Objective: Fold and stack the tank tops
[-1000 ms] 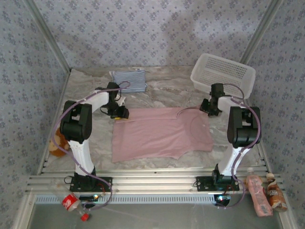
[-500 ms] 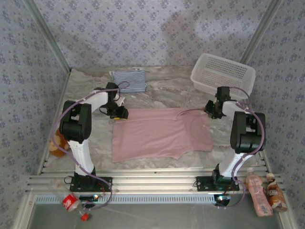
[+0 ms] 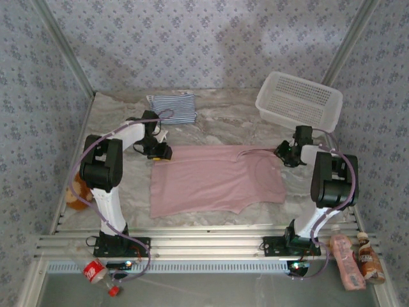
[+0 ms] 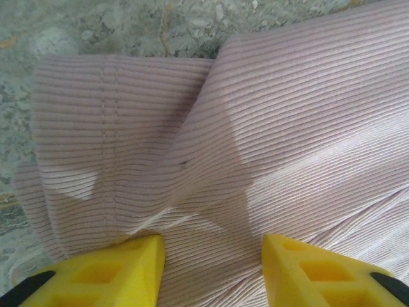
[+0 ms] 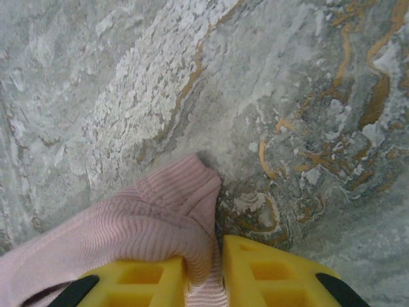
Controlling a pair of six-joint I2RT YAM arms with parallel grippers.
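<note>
Strap [image 5: 167, 203] of pink tank top [image 3: 211, 182] sits pinched in right hand [image 5: 215, 259]; left hand [image 4: 213, 259] gapes over hem.

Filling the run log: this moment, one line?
left gripper: open over pink tank top; right gripper: shut on its edge; striped tank top: folded

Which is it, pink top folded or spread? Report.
Spread: the pink top lies at full length; only a strip along its far side is folded inward.

Spread tank top [image 3: 217, 179] centre; folded tank top [image 3: 174, 107] behind-left; basket [image 3: 299, 99] behind-right.
</note>
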